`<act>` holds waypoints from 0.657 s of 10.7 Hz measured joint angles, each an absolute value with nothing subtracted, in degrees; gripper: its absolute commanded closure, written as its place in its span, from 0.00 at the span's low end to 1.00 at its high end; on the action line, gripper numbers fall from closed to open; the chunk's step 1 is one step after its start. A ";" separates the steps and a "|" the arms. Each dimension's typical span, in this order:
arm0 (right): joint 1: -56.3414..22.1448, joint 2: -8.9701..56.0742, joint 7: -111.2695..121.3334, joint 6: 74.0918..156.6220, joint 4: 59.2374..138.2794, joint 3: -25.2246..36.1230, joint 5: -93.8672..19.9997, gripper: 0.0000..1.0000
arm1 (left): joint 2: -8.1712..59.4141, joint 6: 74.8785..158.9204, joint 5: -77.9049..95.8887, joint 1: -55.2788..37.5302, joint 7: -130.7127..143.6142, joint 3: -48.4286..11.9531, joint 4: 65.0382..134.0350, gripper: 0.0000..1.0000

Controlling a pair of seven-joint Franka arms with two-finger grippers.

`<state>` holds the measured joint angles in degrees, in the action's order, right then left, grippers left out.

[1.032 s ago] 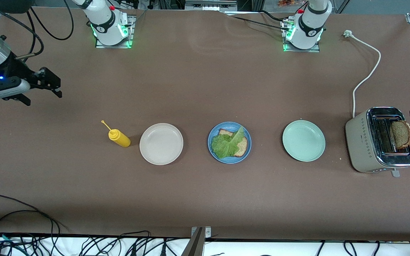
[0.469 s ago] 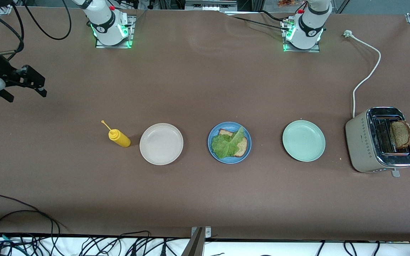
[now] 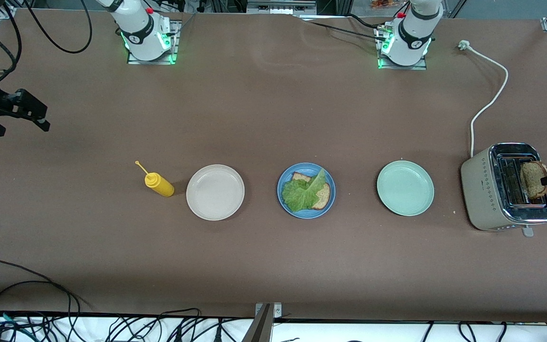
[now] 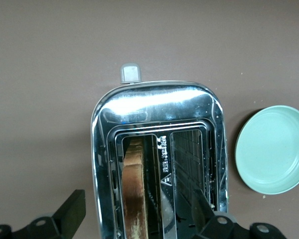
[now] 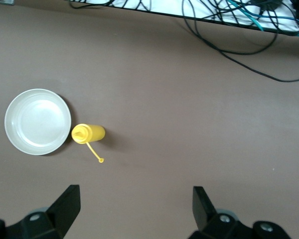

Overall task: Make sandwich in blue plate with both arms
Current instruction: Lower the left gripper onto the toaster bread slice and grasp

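Since the earlier frames the left pincer [image 4: 137,214] has come down over the toaster [image 3: 480,190], while the right pincer [image 3: 22,111] has drawn back toward the edge of the surface [image 3: 264,118] at the right arm's end.

Left pincer fingers [image 4: 72,211] stand apart, straddling the toaster's chrome top, with the upright brown bread slice [image 4: 134,194] in one slot between them but not gripped; the other slot holds nothing. In the front view that slice [image 3: 534,179] pokes up out of the toaster, a black fingertip just beside it.

Beside the toaster, toward the right arm's end, comes the pale green plate [image 3: 405,188], bare. Next is the blue plate [image 3: 306,190], holding a bread slice [image 3: 323,195] with a ruffled lettuce leaf [image 3: 302,192] laid over it, so the sandwich has no top slice yet. Farther from the toaster sit the bare beige-white plate [image 3: 215,192] and a yellow squeeze bottle [image 3: 158,184] just beside it.

Right pincer hangs with its fingers [image 5: 65,206] apart, holding nothing, over bare surface, well apart from the toaster.
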<state>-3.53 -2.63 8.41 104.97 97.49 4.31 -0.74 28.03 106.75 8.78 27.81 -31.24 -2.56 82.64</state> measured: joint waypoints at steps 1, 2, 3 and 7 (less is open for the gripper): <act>-3.42 -2.63 8.41 104.97 97.40 5.03 -0.74 0.00 | 28.62 106.69 9.75 28.44 -29.69 -2.55 82.65 0.09; -3.34 -2.64 8.43 104.97 97.24 5.20 -0.74 0.00 | 29.11 105.89 9.95 29.07 -28.05 -2.55 82.68 0.13; -3.37 -2.63 8.43 104.97 97.12 5.18 -0.74 0.00 | 29.43 104.80 9.98 29.40 -26.81 -2.56 82.97 0.25; -3.37 -2.63 8.43 104.96 96.99 5.20 -0.74 0.00 | 29.66 103.25 9.98 29.46 -25.40 -2.78 84.48 0.99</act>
<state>-3.37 -2.63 8.43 104.96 96.99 5.20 -0.74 29.66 103.25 9.98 29.46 -25.40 -2.78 84.48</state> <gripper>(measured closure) 0.000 0.396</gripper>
